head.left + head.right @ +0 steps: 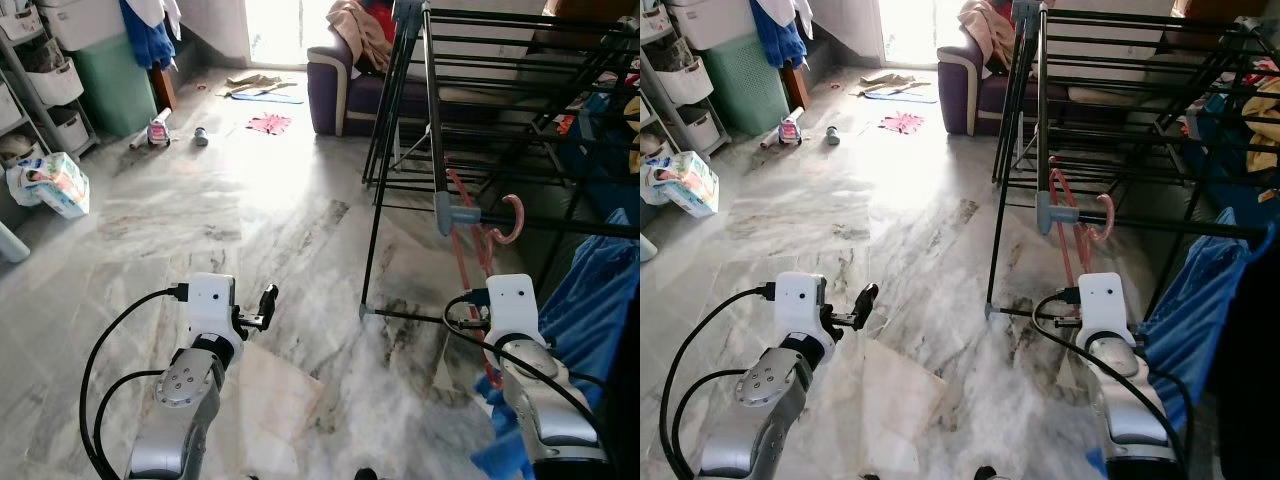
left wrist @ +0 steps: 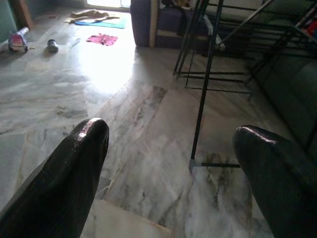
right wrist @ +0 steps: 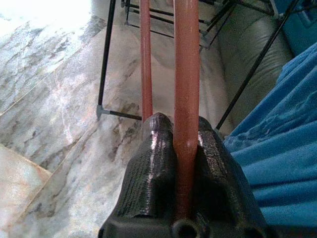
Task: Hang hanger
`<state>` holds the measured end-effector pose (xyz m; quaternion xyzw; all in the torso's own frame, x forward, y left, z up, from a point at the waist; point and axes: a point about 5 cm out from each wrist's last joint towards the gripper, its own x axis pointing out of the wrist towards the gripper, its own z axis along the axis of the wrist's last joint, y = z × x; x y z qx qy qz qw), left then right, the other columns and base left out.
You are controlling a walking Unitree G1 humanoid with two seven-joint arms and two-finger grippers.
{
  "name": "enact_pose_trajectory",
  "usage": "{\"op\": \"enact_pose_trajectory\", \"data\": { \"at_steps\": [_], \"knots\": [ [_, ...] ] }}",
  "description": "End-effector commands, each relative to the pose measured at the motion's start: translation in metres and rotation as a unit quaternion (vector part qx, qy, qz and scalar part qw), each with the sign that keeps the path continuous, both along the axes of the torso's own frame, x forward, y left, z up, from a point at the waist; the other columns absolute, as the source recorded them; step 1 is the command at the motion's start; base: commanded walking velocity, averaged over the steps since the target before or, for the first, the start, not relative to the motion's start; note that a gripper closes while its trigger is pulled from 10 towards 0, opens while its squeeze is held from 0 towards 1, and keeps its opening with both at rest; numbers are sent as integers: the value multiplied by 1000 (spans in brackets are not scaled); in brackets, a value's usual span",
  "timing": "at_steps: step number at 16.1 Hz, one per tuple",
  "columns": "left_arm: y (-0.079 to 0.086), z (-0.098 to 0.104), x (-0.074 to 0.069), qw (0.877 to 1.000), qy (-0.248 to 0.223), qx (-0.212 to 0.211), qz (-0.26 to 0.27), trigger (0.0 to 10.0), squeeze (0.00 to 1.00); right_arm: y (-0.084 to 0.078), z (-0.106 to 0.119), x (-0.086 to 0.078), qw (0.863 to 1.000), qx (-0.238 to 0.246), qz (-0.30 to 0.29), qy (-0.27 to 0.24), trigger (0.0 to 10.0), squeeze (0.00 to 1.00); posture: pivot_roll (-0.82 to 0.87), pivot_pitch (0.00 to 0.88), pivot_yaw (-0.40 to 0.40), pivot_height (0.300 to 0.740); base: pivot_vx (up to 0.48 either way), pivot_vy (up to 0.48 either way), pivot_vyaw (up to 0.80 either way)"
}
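Note:
A pink hanger stands upright in front of the black drying rack. My right gripper is shut on one of its lower bars, at the rack's near corner. The hanger's hook curls right at the rack's near horizontal rod, beside the grey joint. I cannot tell whether the hook rests on the rod. My left gripper is open and holds nothing, high over the marble floor to the left of the rack.
Blue cloth hangs at the right beside my right arm. A purple sofa stands behind the rack. A tissue pack, a green bin, shelves and small toys lie at the far left.

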<state>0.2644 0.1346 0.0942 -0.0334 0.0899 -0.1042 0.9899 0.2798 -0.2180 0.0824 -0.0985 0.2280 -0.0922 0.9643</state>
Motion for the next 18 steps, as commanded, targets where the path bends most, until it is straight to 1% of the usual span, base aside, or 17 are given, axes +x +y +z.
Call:
{"op": "enact_pose_trajectory", "data": {
  "at_steps": [1,3,5,8,10,11,12,13,15,17,18],
  "knots": [
    [-3,3,-2,1000,-3,-9,-15,10000,0,-9,9,11,1000,2,-17,-16,10000,0,54,71,-14,740,0,0,0],
    [-2,4,-2,1000,-6,-13,-20,10000,0,-13,11,15,1000,6,-24,-17,10000,0,56,71,-14,740,0,0,0],
    [-2,5,-3,1000,-8,-10,-18,10000,0,-12,12,16,1000,4,-22,-18,10000,0,61,71,-15,740,0,0,0],
    [-2,2,-5,1000,-2,-11,-16,10000,0,-8,3,16,1000,11,-17,3,10000,0,60,71,-12,740,0,0,0],
    [-3,2,-4,1000,1,-8,-20,10000,0,-6,2,22,1000,13,-14,12,10000,0,58,72,-10,740,0,0,0],
    [-4,2,-4,1000,2,-7,-20,10000,0,-6,4,28,1000,16,-15,11,10000,0,59,74,-11,740,0,0,0],
    [-4,1,-4,1000,3,-8,-21,10000,0,-6,3,33,999,19,-16,21,10000,0,59,74,-11,740,0,0,0],
    [-5,1,-4,1000,6,-8,-23,10000,0,-6,1,37,999,36,-22,34,10000,0,60,74,-13,740,0,0,0],
    [-7,-1,-6,1000,10,-9,-26,10000,0,-4,-3,42,997,51,-25,49,10000,0,67,75,-20,740,0,0,0],
    [-7,-1,-7,1000,12,-10,-26,10000,0,-2,-9,40,995,69,-30,63,10000,0,71,76,-24,740,0,0,0],
    [-6,-2,-8,1000,14,-10,-25,10000,0,0,-15,37,994,76,-28,75,10000,0,71,78,-24,740,0,0,0]
  ]
}}
